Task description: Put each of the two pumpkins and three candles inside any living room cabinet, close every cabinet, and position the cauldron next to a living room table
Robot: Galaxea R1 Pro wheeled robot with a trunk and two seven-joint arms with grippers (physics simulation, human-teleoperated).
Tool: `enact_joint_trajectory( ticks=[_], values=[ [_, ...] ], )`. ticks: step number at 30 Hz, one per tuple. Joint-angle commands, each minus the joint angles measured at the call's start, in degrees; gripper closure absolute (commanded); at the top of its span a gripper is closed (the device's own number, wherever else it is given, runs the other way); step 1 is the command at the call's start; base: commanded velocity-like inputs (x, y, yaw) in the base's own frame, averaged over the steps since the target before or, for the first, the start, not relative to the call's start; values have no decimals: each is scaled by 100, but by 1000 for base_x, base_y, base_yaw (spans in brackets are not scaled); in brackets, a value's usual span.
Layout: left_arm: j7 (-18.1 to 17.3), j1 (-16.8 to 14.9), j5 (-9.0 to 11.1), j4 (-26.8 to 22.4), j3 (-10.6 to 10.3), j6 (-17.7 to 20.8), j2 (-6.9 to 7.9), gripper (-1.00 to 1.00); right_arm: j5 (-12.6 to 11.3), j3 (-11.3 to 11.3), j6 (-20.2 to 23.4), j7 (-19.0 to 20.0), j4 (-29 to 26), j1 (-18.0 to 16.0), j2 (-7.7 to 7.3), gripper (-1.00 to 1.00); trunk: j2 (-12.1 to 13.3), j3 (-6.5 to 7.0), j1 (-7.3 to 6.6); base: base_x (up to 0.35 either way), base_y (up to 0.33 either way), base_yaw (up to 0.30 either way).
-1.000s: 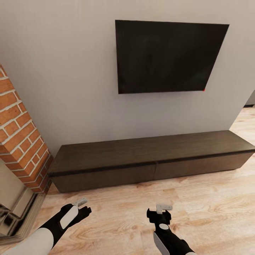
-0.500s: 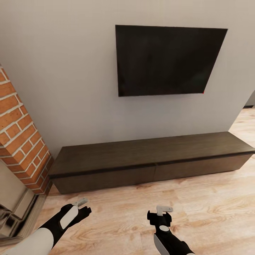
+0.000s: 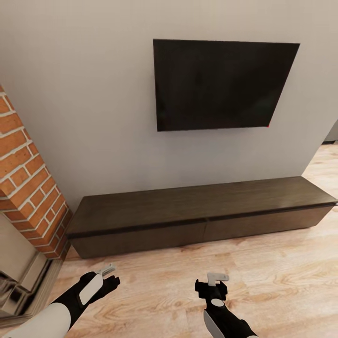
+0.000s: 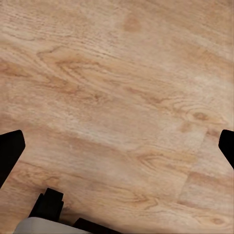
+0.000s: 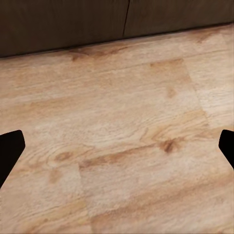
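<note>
A: Fingers first. Left gripper (image 4: 117, 151): in its wrist view we see the two dark tips at opposite edges, spread wide, bare wood floor (image 4: 122, 87) between them. Holding nothing.

B: Same on the right gripper (image 5: 117, 151). Tips far apart, nothing between, floor below. Ahead of it, the foot of the cabinet (image 5: 97, 19) and the seam between its two drawer fronts.

A: In the head view both sit low in front of us, left gripper (image 3: 109, 274) and right gripper (image 3: 213, 284), over the floor and apart from the unit.

B: The cabinet (image 3: 197, 213) runs along the wall under the TV (image 3: 220, 84), brick fireplace (image 3: 28, 188) at its left end. Both drawer fronts look flush, so we judge it shut.

A: Step in hand?

B: We'd call it an approach or check on the cabinet. No pumpkin, candle or cauldron to see here, and empty hands mean nothing to stow right now.

A: Next move?

B: If we're opening: close the gap, bring one gripper down to a drawer front, find an edge to pull. We can't make out a handle from here. The right gripper faces the seam, so it's the nearer candidate.

A: And if the load is already inside?

B: Can't tell from these views.
</note>
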Motion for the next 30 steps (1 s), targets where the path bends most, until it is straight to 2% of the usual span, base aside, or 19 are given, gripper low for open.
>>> enact_joint_trajectory(
  ticks=[1,24,28,30],
  values=[
    [49,-2,60,-15,-45,11,8,-100,-63,44,-33,-34,4,-6,-5,-100,39,13,-23,0,0,0],
    [49,-2,39,66,-41,-25,9,-100,-69,29,-60,-33,83,-6,-21,-100,961,426,-528,0,0,0],
    [54,-2,24,189,-50,-222,4,-100,-69,27,-341,-33,501,-6,-20,-100,1122,498,-616,0,0,0],
    [56,-2,11,247,-52,-300,2,-100,-66,30,-606,-33,904,-6,-11,-100,1202,534,-660,0,0,0]
  ],
)
